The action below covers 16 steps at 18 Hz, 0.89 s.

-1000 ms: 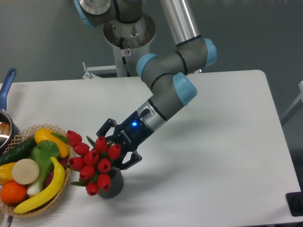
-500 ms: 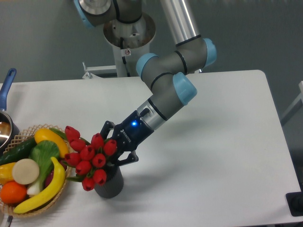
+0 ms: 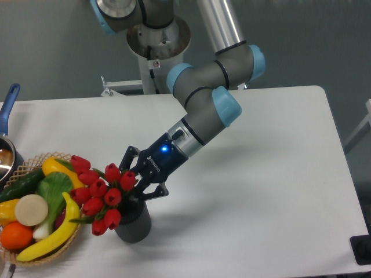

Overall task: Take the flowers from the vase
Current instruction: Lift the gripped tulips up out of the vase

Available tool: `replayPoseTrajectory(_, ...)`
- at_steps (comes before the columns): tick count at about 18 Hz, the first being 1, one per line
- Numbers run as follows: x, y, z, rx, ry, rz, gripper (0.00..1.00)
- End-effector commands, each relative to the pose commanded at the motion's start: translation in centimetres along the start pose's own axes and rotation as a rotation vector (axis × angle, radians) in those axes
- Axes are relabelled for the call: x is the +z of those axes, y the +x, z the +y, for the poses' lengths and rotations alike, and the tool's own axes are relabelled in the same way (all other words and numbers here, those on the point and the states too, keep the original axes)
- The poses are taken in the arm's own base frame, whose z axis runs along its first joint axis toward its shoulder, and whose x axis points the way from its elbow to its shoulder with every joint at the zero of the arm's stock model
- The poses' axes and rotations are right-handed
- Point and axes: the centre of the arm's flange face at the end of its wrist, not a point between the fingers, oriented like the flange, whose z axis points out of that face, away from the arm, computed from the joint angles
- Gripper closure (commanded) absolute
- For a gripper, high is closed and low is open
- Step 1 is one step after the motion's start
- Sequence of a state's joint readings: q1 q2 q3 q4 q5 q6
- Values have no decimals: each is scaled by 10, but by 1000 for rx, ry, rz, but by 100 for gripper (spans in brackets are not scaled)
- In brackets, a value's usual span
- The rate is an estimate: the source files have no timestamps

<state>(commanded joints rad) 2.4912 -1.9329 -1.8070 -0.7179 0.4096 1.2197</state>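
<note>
1. You are looking at the flowers (image 3: 99, 194), a bunch of red tulip buds with green leaves, leaning out to the left over the rim of the vase (image 3: 133, 225). Their stems are running back under the gripper toward the vase mouth; whether the stem ends are sitting inside the vase is hidden.
2. You are seeing the vase standing upright on the white table (image 3: 272, 174), near its front edge, dark grey and cylindrical.
3. You are seeing the gripper (image 3: 137, 184) reaching in from the upper right, directly above the vase. Its black fingers (image 3: 152, 191) are lying close on either side of the stems just behind the buds. You cannot tell for certain whether they are pinching the stems, because the buds are covering the contact point.
4. A blue indicator light (image 3: 164, 149) is glowing on the gripper body.
5. The leftmost buds are overlapping the wicker basket (image 3: 58, 246), which is holding a banana (image 3: 55, 231), a cucumber (image 3: 23, 184), an orange (image 3: 14, 236) and other produce.
6. A blue-handled pot (image 3: 7, 136) is sitting at the table's left edge.
</note>
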Motion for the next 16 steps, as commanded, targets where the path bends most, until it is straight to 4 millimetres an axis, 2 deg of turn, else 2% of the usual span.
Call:
replayPoseTrajectory(3, -4, 2, -10, -8, 3, -7, 62)
replayPoseTrajectory(8, -3, 6, -11, -10, 3, -5, 67)
replayPoseTrajectory(16, -20, 9, -41, -14, 66, -10, 67)
